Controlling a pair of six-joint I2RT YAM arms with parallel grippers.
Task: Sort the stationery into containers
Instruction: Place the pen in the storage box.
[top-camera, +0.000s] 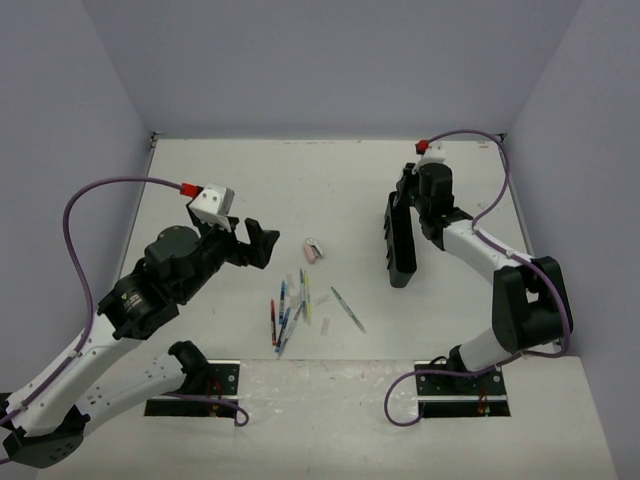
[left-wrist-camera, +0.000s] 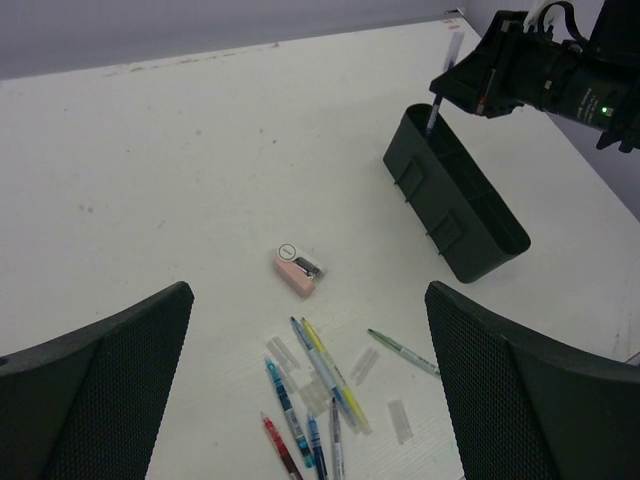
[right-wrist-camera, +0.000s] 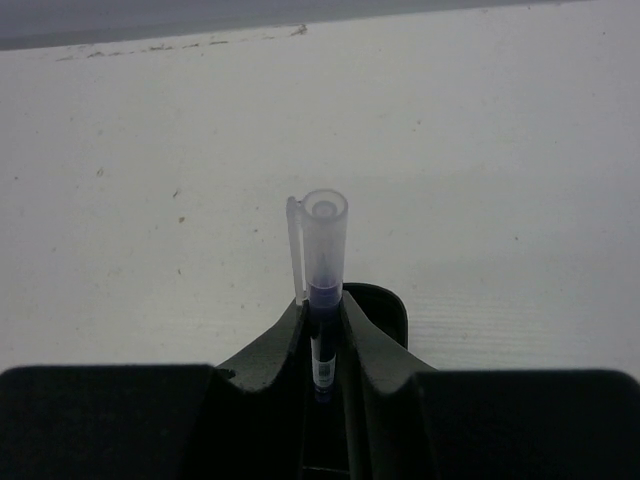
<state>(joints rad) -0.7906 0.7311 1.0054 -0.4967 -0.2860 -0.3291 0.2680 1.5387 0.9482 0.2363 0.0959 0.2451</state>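
Note:
My right gripper (right-wrist-camera: 325, 320) is shut on a dark blue pen (right-wrist-camera: 325, 250) with a clear cap. It holds the pen upright over the far end of the long black tray (top-camera: 402, 250). In the left wrist view the pen (left-wrist-camera: 435, 115) dips into that end of the tray (left-wrist-camera: 460, 215). Several loose pens (top-camera: 292, 310) lie in a bunch at the table's middle front, blue, red and yellow among them (left-wrist-camera: 320, 390). A green pen (left-wrist-camera: 402, 351) lies apart to their right. A pink and white stapler rests beyond them. My left gripper (left-wrist-camera: 308, 330) hangs open above the bunch, holding nothing.
Flat clear strips (left-wrist-camera: 399, 420) lie scattered among the loose pens. The tray (right-wrist-camera: 385, 305) runs lengthwise toward the right arm's base. Grey walls close the table at the back and both sides. A purple cable loops off each arm.

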